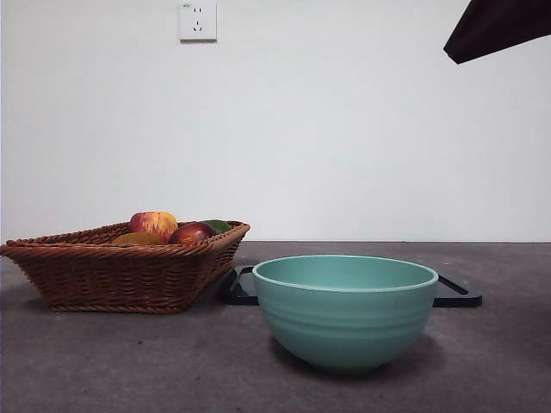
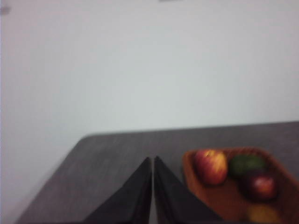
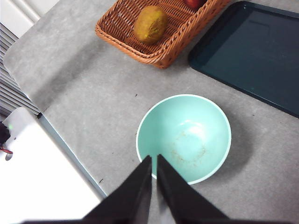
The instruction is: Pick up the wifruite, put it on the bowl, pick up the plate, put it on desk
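On my right wrist feed the right gripper (image 3: 154,161) hangs above the near rim of the bowl (image 3: 183,138), its two black jaws pressed together with only a thin slit between them and nothing in them. My left wrist feed is blurred, but the left gripper (image 2: 153,163) has its jaws together as well, empty, hovering over the desk (image 2: 117,149) just beside the wicker basket (image 2: 196,184). The wifruite (image 3: 150,24) lies in that basket, near the corner closest to the bowl, well apart from both grippers. An apple (image 1: 154,224), a dark red fruit (image 1: 191,232) and a green fruit (image 1: 218,225) share the basket. A dark flat tray (image 3: 252,51) lies on the desk beside the basket and behind the bowl. The bowl is empty. In the front view a plain white wall carries a socket (image 1: 197,21), and one dark arm tip shows at the upper corner.
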Controlling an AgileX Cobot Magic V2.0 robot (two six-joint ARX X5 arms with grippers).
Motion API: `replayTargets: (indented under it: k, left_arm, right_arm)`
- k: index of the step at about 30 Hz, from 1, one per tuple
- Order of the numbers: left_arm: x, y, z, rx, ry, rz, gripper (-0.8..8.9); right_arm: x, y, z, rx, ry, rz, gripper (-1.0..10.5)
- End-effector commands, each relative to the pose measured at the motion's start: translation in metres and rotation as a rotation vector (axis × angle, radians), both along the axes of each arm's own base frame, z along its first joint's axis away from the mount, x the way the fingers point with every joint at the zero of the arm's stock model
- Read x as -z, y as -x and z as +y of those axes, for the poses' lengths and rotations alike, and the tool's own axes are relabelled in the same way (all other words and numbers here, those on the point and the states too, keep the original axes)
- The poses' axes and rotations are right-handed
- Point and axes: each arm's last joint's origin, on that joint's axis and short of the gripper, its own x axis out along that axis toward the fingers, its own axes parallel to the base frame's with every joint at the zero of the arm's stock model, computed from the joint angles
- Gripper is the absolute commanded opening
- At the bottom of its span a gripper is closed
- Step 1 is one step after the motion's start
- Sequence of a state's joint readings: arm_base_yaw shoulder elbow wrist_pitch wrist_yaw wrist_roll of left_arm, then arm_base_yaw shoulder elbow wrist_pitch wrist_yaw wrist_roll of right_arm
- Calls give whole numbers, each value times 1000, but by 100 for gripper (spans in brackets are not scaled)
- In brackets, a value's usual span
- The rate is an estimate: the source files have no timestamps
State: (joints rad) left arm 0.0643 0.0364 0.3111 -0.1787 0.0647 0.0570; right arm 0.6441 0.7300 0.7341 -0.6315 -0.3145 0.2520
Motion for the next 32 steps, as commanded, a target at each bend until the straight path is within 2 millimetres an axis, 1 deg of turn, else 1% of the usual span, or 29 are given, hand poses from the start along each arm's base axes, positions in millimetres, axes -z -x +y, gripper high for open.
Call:
replayTargets:
  k: [1, 4, 8, 17, 26, 32]
  left_arm:
    - [16, -5, 2, -40, 50, 10, 7]
    - [35, -11, 3, -58, 57, 49, 7]
    - [53, -16, 4, -69, 60, 103, 7]
    - [79, -22, 4, -77, 63, 182, 7]
    - [92, -24, 4, -78, 66, 225, 7]
    - [96, -24, 4, -79, 66, 263, 7]
  right_arm:
    - [-5, -1, 2, -7, -12, -13, 10]
    - [-5, -1, 2, -7, -12, -13, 10]
    - [-5, -1, 2, -7, -12, -13, 10]
    - [-5, -1, 2, -7, -12, -13, 10]
    - [-5, -1, 2, -7, -12, -13, 10]
    - [-5, -1, 2, -7, -12, -13, 10]
